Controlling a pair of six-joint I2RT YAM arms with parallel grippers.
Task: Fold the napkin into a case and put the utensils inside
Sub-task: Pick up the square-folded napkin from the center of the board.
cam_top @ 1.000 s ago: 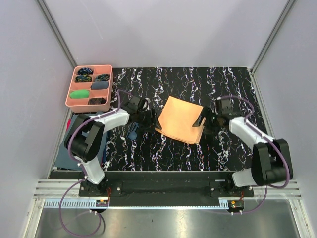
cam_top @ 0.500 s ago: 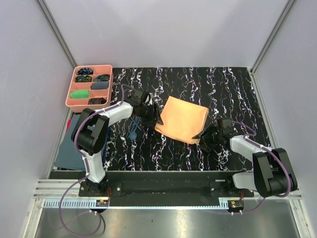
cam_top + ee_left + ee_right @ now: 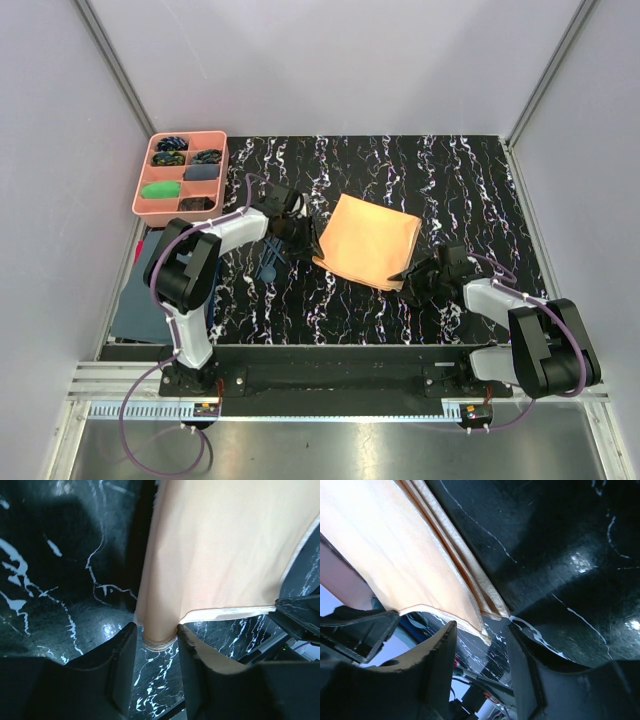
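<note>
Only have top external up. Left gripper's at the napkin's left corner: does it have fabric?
Observer: Yes. The left wrist view shows the napkin corner bunched between the left gripper fingers, both touching it.
Operator: Right side?
Observer: In the right wrist view the right gripper stands open. The corner tip sits between its fingers with gaps on either side.
Operator: Single layer there?
Observer: No, several stacked layers show along that edge.

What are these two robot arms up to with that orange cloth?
They are folding the napkin, which lies on the black marbled table. The left hand has one near corner between its fingers, and the right hand is at the other near corner, its fingers either side of the layered edge. A dark blue utensil waits beside the left arm.
</note>
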